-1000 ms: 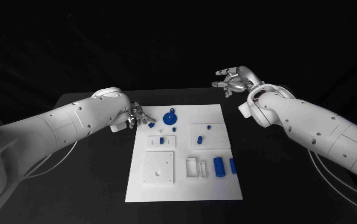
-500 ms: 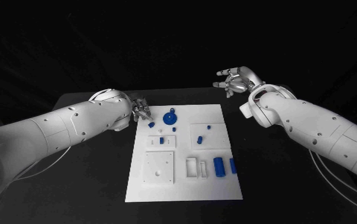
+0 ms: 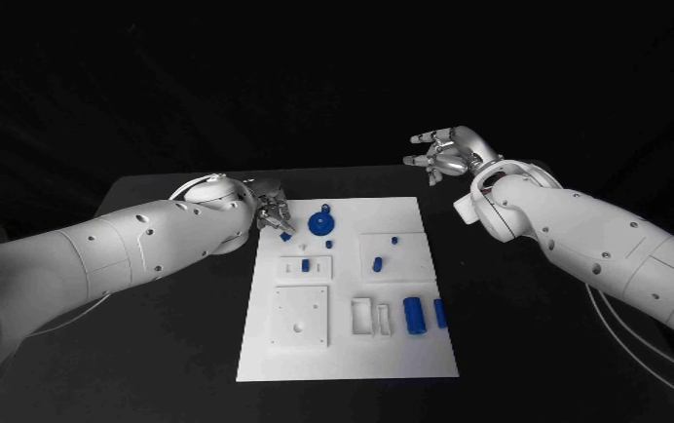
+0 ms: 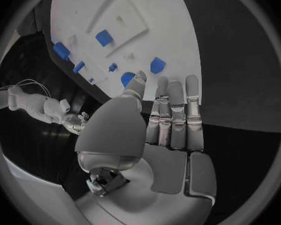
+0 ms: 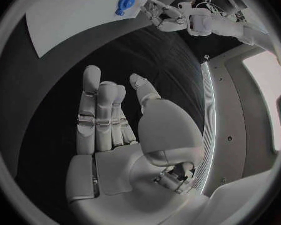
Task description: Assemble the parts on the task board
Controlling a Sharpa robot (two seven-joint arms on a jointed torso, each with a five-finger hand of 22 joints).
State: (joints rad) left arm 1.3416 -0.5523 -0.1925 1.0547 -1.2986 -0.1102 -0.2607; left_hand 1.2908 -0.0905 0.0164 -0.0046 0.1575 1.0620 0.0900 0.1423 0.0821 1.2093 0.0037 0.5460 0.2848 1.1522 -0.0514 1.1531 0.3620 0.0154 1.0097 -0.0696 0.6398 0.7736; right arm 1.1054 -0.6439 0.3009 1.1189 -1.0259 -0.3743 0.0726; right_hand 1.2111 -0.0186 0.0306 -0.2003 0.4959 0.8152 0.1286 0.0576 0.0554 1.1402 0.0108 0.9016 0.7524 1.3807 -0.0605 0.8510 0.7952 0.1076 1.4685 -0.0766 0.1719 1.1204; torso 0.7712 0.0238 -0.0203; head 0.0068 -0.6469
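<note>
Board (image 3: 352, 345) parts lie just ahead of the left hand (image 3: 270, 215), fingers spread and empty; lower onto the nearest small part (image 3: 285, 237) squarely before pinching.

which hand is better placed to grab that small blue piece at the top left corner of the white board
Left. The left hand hovers open at the white task board's far-left corner, fingertips beside the small blue piece. The right hand is raised, open, beyond the board's far-right corner.

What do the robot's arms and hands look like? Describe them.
Both arms are smooth white shells with small dark dots. The left hand and right hand are silver metal with segmented fingers and paler pads on the palms. Thin pale cables trail below both arms.
</note>
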